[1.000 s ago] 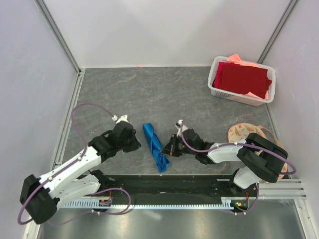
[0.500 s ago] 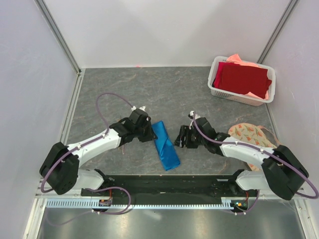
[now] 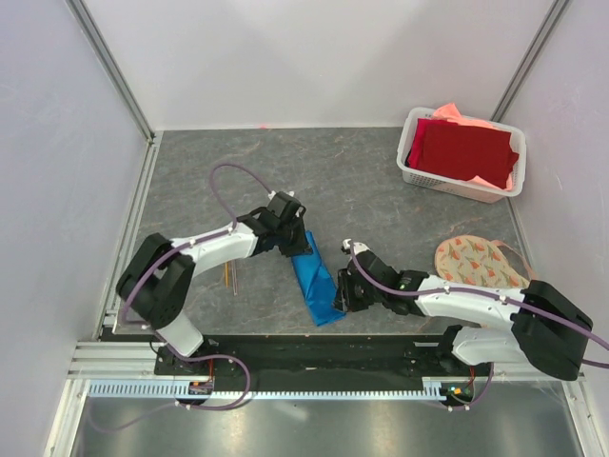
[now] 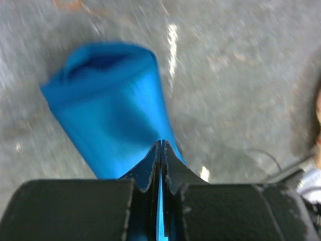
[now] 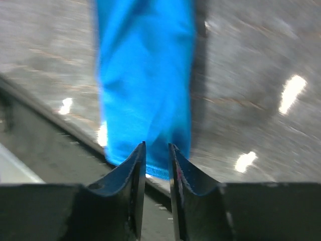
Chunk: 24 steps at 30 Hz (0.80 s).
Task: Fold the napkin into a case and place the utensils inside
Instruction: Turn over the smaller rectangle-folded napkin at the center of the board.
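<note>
My left gripper (image 4: 161, 145) is empty just above the napkin (image 3: 318, 284) near its far end, fingers pressed together; the napkin lies as a narrow blue strip between my two arms. The right gripper (image 5: 157, 146) sits at the near hem, fingers slightly parted, nothing clearly caught. If I grip the far end and pull left with that hem loose, the fold could drag or open, and the arm could sweep the utensils (image 3: 234, 278) beneath it.
</note>
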Each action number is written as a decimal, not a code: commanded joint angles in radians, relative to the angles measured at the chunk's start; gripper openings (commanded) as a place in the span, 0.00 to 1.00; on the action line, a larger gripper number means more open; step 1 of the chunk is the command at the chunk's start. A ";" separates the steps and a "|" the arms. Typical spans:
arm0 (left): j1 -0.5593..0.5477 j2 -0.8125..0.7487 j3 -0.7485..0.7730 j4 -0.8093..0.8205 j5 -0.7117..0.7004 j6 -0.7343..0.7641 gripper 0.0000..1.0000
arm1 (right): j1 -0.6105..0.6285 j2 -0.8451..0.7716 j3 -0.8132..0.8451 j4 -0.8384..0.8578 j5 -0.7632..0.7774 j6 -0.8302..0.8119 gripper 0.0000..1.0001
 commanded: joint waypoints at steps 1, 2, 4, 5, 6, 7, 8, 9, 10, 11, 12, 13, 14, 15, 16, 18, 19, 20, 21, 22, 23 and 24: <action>0.031 0.096 0.071 0.009 -0.054 0.071 0.03 | 0.002 -0.014 -0.054 0.053 0.088 0.020 0.28; 0.050 0.136 0.084 0.006 -0.040 0.074 0.03 | 0.002 -0.007 -0.051 0.050 0.095 0.007 0.28; 0.064 0.156 0.095 0.021 -0.040 0.074 0.03 | 0.002 0.024 -0.050 0.056 0.144 -0.004 0.26; 0.068 0.179 0.099 0.028 -0.043 0.075 0.03 | 0.001 0.036 -0.044 0.056 0.166 -0.012 0.26; 0.073 0.188 0.119 0.025 -0.031 0.081 0.03 | 0.001 0.068 -0.035 0.049 0.187 -0.016 0.26; 0.081 0.200 0.127 0.025 -0.025 0.083 0.03 | -0.005 0.087 -0.009 0.026 0.244 -0.024 0.26; 0.082 0.211 0.137 0.023 -0.026 0.086 0.03 | -0.010 0.120 0.007 0.014 0.265 -0.044 0.26; 0.084 0.214 0.142 0.025 -0.023 0.089 0.03 | -0.021 0.136 0.024 -0.002 0.288 -0.058 0.26; 0.090 0.213 0.147 0.023 -0.020 0.091 0.03 | -0.025 0.148 0.057 -0.025 0.304 -0.072 0.26; 0.091 0.199 0.151 0.020 -0.014 0.094 0.03 | -0.037 0.157 0.074 -0.040 0.315 -0.093 0.26; 0.093 0.187 0.151 0.015 -0.014 0.097 0.03 | -0.038 0.156 0.091 -0.051 0.318 -0.104 0.27; 0.093 0.172 0.148 0.011 -0.015 0.097 0.04 | -0.038 0.153 0.132 -0.103 0.327 -0.115 0.28; 0.093 0.150 0.147 0.005 -0.011 0.098 0.05 | -0.036 0.136 0.156 -0.135 0.354 -0.122 0.30; 0.093 0.104 0.141 -0.001 -0.003 0.100 0.06 | -0.028 0.128 0.182 -0.170 0.368 -0.138 0.32; 0.094 0.075 0.139 -0.018 0.003 0.100 0.09 | -0.019 0.122 0.233 -0.236 0.384 -0.144 0.37; 0.094 -0.024 0.119 -0.034 0.012 0.098 0.16 | 0.010 0.122 0.287 -0.293 0.375 -0.159 0.44; 0.096 -0.058 0.112 -0.055 0.011 0.100 0.18 | 0.027 0.133 0.332 -0.325 0.364 -0.155 0.48; 0.099 -0.094 0.096 -0.069 0.002 0.103 0.20 | 0.042 0.136 0.346 -0.325 0.343 -0.142 0.50; 0.104 -0.130 0.087 -0.084 -0.002 0.106 0.23 | 0.082 0.136 0.355 -0.316 0.280 -0.129 0.52; 0.122 -0.195 0.079 -0.121 0.000 0.109 0.25 | 0.099 0.137 0.360 -0.272 0.252 -0.084 0.53; 0.134 -0.230 0.060 -0.141 0.011 0.114 0.27 | 0.116 0.148 0.358 -0.244 0.223 -0.057 0.53; 0.149 -0.261 0.049 -0.161 0.017 0.118 0.31 | 0.143 0.156 0.354 -0.214 0.177 -0.026 0.53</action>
